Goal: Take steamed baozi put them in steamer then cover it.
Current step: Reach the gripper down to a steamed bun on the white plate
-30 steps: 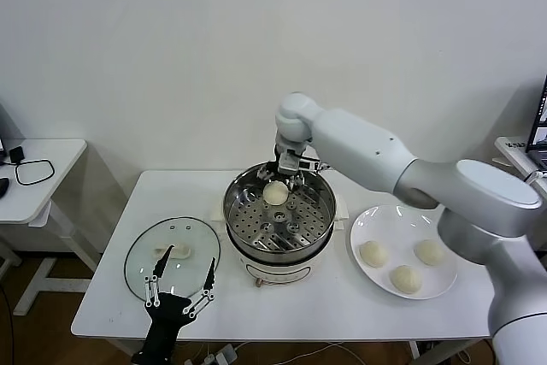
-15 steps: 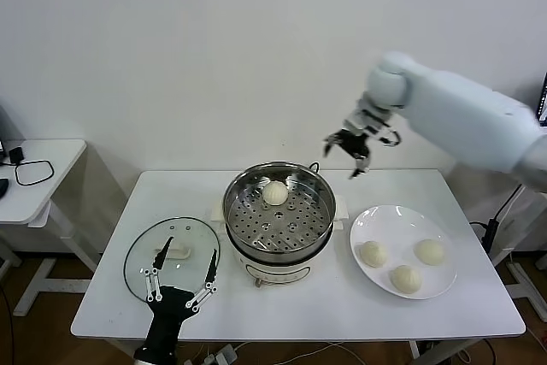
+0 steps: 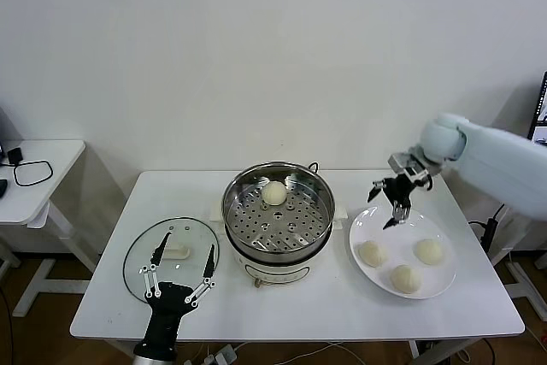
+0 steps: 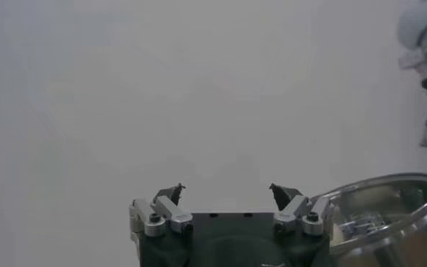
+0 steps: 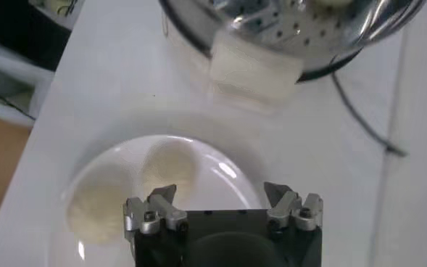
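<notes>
You're seeing the right hand [image 3: 391, 203] hovering spread and empty over the white plate [image 3: 376, 221] holding 3 steamed baozi [image 3: 373, 253], 1 baozi [image 3: 274, 193] sitting in the steamer [image 3: 279, 215], the left hand [image 3: 180, 268] idling spread near the glass lid [image 3: 137, 254].

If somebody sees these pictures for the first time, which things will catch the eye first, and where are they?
The shiny steamer at the table's middle stands out first, with one baozi on its perforated tray. To its right, the right gripper, jaws open, hangs over a white plate holding three more baozi. The glass lid lies to the left, near the open left gripper.
</notes>
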You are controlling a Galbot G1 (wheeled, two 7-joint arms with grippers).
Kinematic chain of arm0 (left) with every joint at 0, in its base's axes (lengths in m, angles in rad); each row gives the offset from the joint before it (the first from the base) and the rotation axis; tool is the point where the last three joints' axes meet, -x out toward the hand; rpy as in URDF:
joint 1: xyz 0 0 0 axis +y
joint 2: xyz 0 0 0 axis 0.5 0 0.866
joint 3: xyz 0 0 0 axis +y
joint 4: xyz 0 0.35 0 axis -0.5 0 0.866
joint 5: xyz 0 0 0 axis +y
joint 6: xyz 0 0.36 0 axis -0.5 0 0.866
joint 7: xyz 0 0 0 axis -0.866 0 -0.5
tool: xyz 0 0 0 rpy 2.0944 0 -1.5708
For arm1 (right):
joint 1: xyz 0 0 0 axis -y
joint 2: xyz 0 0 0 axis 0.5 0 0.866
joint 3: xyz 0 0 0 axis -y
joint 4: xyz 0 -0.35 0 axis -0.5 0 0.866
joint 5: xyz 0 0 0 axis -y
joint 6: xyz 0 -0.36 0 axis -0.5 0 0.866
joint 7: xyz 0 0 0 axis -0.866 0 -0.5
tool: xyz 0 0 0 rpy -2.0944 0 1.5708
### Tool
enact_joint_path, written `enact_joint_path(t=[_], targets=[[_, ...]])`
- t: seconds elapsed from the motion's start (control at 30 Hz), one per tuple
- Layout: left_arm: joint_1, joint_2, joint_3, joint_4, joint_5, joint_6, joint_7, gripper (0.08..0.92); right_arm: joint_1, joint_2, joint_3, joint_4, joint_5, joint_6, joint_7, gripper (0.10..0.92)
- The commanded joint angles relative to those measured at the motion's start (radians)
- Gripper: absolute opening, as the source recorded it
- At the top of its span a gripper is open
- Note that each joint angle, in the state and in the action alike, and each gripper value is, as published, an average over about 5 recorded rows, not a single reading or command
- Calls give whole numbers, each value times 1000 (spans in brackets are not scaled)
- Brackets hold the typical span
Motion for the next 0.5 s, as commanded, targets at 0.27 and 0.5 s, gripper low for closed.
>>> enact_joint_path(t=[0.27, 0.5], targets=[[7, -3, -1, -2, -18, 25, 5, 823, -155, 19, 19, -61, 39, -37, 59, 823], [11, -3, -4, 7, -32, 24, 7, 823, -171, 43, 30, -78, 19, -28, 49, 823]])
